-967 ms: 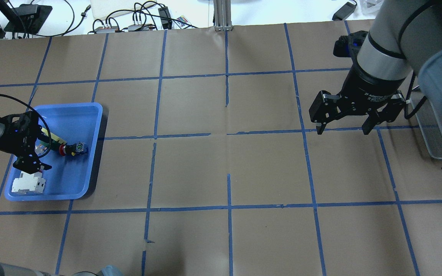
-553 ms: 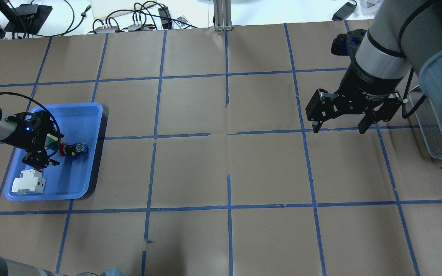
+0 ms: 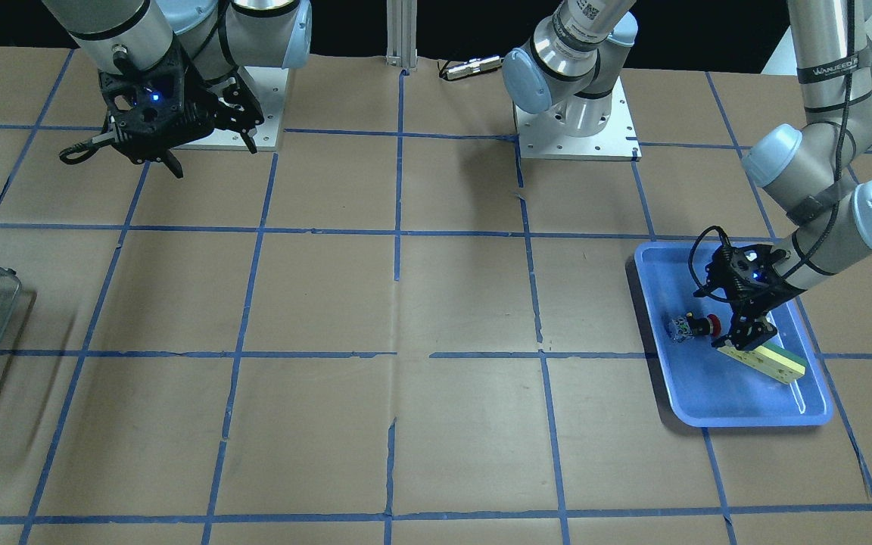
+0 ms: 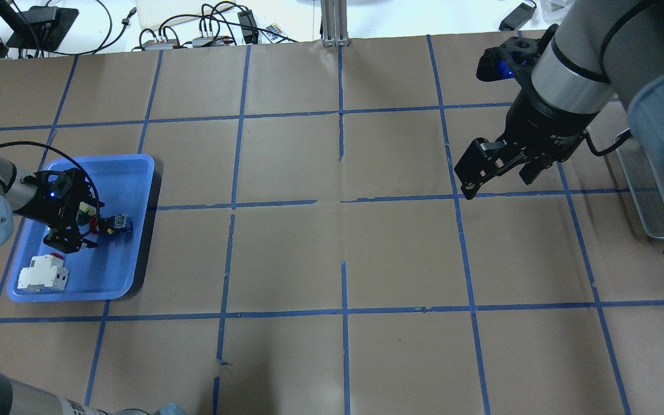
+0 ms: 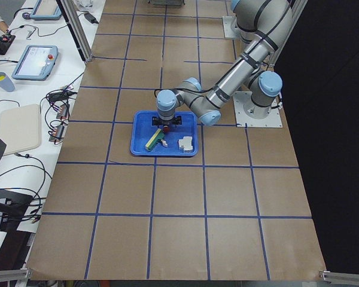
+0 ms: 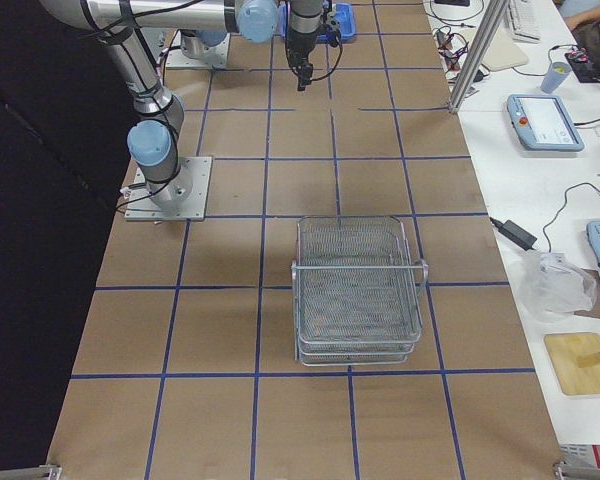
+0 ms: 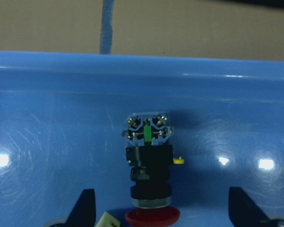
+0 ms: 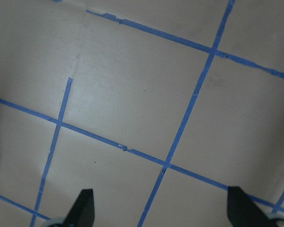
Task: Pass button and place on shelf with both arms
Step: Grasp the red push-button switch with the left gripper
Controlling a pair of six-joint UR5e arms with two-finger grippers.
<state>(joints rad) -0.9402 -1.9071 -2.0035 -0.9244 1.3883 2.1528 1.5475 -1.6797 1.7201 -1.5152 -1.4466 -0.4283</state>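
The button point(image 4: 112, 223) lies on its side in the blue tray point(image 4: 119, 178), its red cap toward my left gripper. It also shows in the front view point(image 3: 696, 327) and the left wrist view point(image 7: 149, 165). My left gripper point(image 4: 91, 226) is open and low in the tray, with a fingertip on each side of the red cap; it also shows in the left wrist view point(image 7: 163, 213). My right gripper point(image 4: 496, 183) is open and empty, above the table at the right. The wire shelf point(image 6: 358, 290) stands at the table's right end point(image 4: 655, 190).
A green and cream bar point(image 3: 765, 362) lies in the tray beside my left gripper. A white and red breaker block point(image 4: 44, 275) lies at the tray's near corner. Cables and devices point(image 4: 205, 29) sit beyond the table's far edge.
My left gripper has moved a little right and down at the button, its fingers now flanking the red cap. My right gripper has turned and shifted a little left.
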